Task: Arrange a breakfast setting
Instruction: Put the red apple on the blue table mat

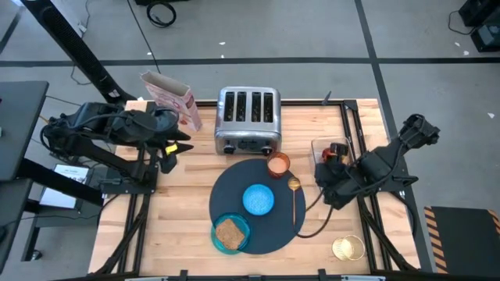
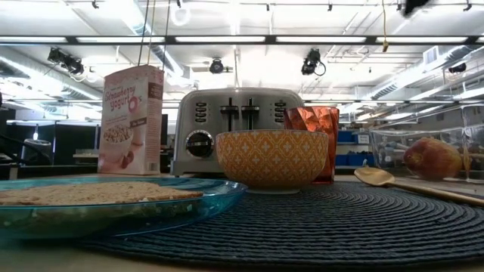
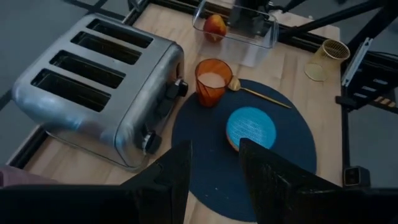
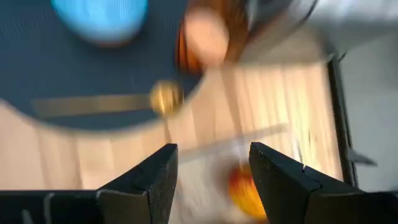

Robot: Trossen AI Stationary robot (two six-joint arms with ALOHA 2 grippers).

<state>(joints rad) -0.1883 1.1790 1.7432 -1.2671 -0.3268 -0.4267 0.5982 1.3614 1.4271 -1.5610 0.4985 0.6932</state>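
The round dark navy mat (image 1: 269,226) lies on the table in front of the toaster. On it rest the bright-blue bowl (image 1: 258,199), the teal plate (image 1: 231,234) with the brown toast slice (image 1: 228,231), the copper cup (image 1: 279,164) at its far edge, and the gold spoon (image 1: 294,195). The red-orange fruit (image 1: 337,150) lies in a clear container (image 1: 322,146) right of the mat. My left gripper (image 3: 214,168) is open and empty, above the table's left side (image 1: 168,148). My right gripper (image 4: 214,171) is open and empty, above the container (image 1: 328,173), with the fruit (image 4: 245,190) below it.
The chrome four-slot toaster (image 1: 248,121) stands behind the mat, and the pink cereal box (image 1: 173,97) stands to its left. A yellow see-through cup (image 1: 348,248) sits at the near right. Black frame rails (image 1: 355,133) run along the table's sides.
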